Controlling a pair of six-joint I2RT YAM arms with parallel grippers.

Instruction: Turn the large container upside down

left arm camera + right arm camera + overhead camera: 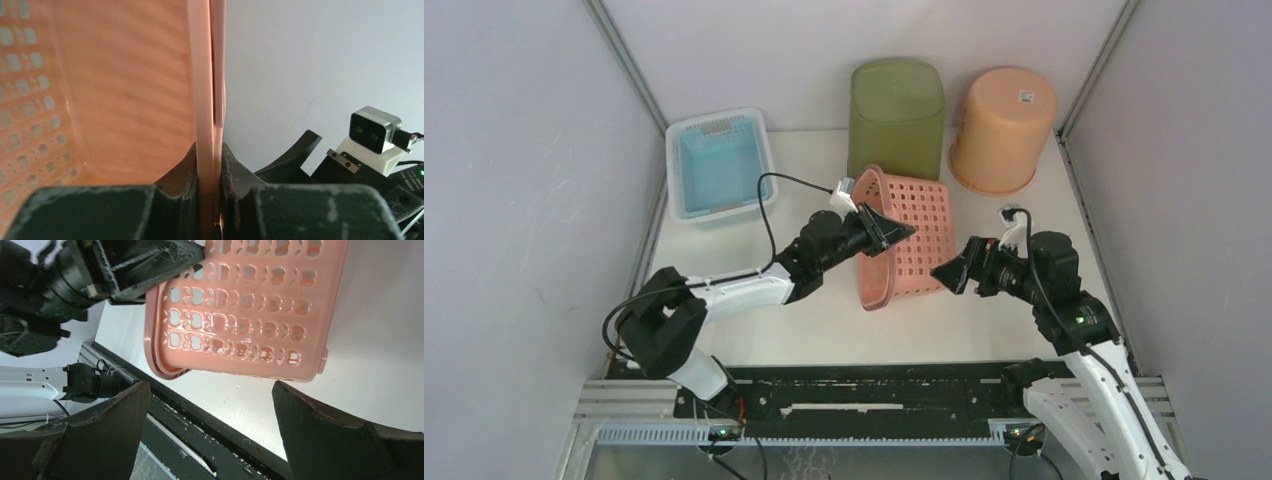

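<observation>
The large container [916,232] is a pink perforated basket, tipped on its side in the middle of the table with its open mouth facing left. My left gripper [892,232] is shut on its upper rim; the left wrist view shows the thin pink rim [205,90] pinched between both fingers [182,167]. My right gripper [944,272] stands open just right of the basket's lower end, touching nothing. In the right wrist view the basket [250,315] lies beyond the wide-apart fingertips [120,410], with bare table between them.
A light blue tub [716,165] sits at the back left. An upturned green bin [896,115] and an upturned orange bucket [1002,128] stand at the back, close behind the basket. The black rail [874,385] runs along the near edge. Grey walls close both sides.
</observation>
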